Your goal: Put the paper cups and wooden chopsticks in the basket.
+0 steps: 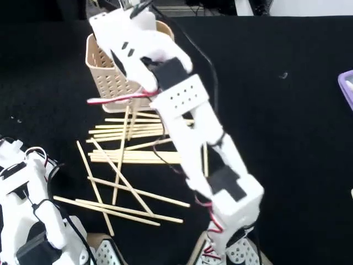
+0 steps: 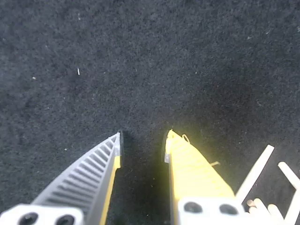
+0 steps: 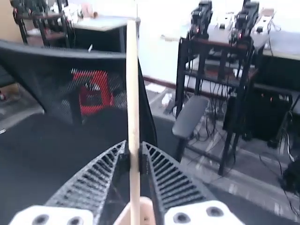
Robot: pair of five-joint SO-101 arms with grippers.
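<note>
A beige perforated basket (image 1: 110, 77) stands at the table's far left. Several wooden chopsticks (image 1: 129, 157) lie scattered on the black cloth in front of it. My right arm (image 1: 187, 127) stretches from the near edge up over the basket. Its gripper (image 3: 133, 152) is shut on one chopstick (image 3: 132, 84), which sticks out straight beyond the fingertips toward the room. My left arm (image 1: 25, 204) sits at the near left corner. The left gripper (image 2: 143, 140) hangs open just above bare cloth, with a few chopstick ends (image 2: 255, 173) beside its yellow finger (image 2: 190, 168).
A purple object (image 1: 347, 88) pokes in at the table's right edge. The right arm crosses over the chopstick pile and hides part of it. Black cloth (image 1: 276, 138) stretches to the right of the arm. A black mesh chair back (image 3: 56, 79) shows behind the held chopstick.
</note>
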